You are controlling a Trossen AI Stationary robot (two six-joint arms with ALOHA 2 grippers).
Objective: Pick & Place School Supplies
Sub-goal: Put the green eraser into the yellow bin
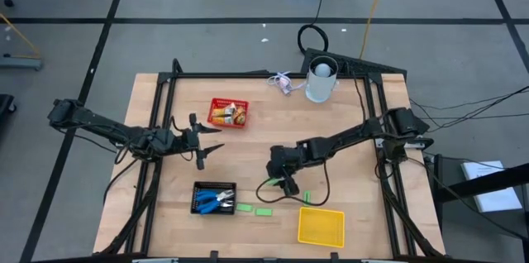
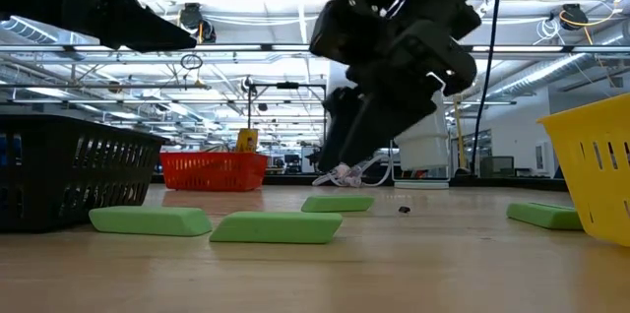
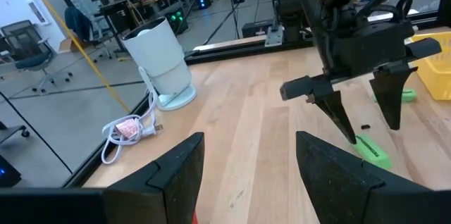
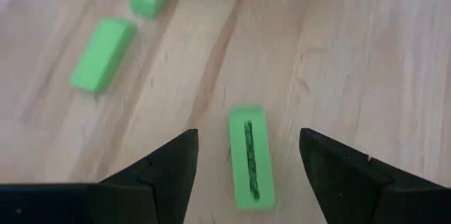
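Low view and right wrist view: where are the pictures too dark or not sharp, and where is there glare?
Low view: the right gripper is a dark silhouette against bright ceiling lights, which glare; the nearest green bar looks soft. Right wrist view: the marked green bar between the open fingers is fairly sharp, and the two farther green bars are blurred.

Pale wooden table (image 1: 248,164) with visible grain, matt green bars (image 4: 251,155), plastic mesh yellow basket (image 1: 321,226)

Robotics lab: office chairs (image 3: 28,48), monitors, ceiling trusses (image 2: 246,52), cables.
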